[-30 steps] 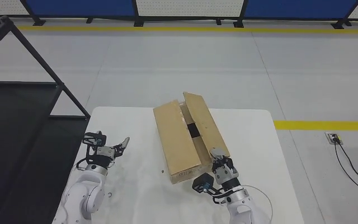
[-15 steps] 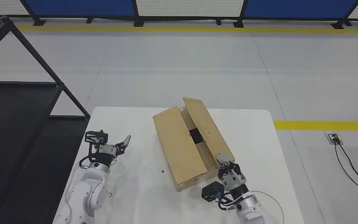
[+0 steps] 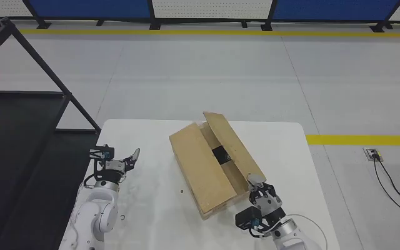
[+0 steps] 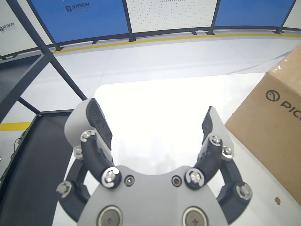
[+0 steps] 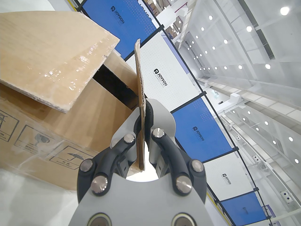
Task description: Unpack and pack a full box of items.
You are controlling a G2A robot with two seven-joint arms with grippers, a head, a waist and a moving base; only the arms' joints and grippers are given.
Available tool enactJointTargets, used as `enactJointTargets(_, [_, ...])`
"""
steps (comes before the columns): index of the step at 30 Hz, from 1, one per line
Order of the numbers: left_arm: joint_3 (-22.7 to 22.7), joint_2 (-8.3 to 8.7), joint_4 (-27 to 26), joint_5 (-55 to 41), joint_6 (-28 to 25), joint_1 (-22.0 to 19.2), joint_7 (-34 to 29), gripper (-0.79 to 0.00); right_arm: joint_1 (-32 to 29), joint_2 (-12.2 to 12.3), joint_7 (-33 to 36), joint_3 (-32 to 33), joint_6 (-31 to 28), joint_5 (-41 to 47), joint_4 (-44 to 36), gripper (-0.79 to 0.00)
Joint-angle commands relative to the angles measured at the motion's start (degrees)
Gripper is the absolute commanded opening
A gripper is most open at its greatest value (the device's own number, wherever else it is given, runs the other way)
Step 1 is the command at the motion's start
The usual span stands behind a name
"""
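The right gripper [image 5: 144, 121] was clamped shut on the near corner of the cardboard box's right top flap [image 5: 139, 71], with the corrugated edge pinched between its two fingers [image 5: 162, 116]. That flap stood raised, seen nearly edge-on from the right wrist. In the top view the same gripper [image 3: 255, 183] sat at the near right corner of the box [image 3: 206, 181], and the held flap [image 3: 232, 147] tilted upward along the box's right side. The left top flap [image 5: 51, 55] lay lower, partly down over the box, with glossy clear tape along its free edge. A dark gap [image 5: 112, 90] showed between the two flaps; what lay inside could not be made out. The box rested at an angle on the white table [image 3: 150, 206], towards its middle and right.

The left gripper [image 4: 155, 123] was spread wide with nothing between its ribbed pads [image 4: 98, 121]. It hung over the left part of the table [image 4: 152, 95], to the left of the box [image 4: 270, 109] and not touching it. A small brown scrap [image 4: 277, 199] lay on the table near the box's left side.
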Motion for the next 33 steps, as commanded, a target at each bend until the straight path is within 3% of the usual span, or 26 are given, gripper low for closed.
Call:
enactJointTargets(1, [0.6, -0.05, 0.4, 0.6, -0.4, -0.2, 0.0, 0.000, 0.1, 0.2, -1.0, 0.2, -1.1, -0.1, -0.1, -0.785])
enactJointTargets(33, [1.2, 0.22, 3.8, 6.2, -5.9, -3.8, 0.7, 0.000, 0.5, 2.4, -12.6, 2.9, -9.9, 3.1, 1.3, -0.785])
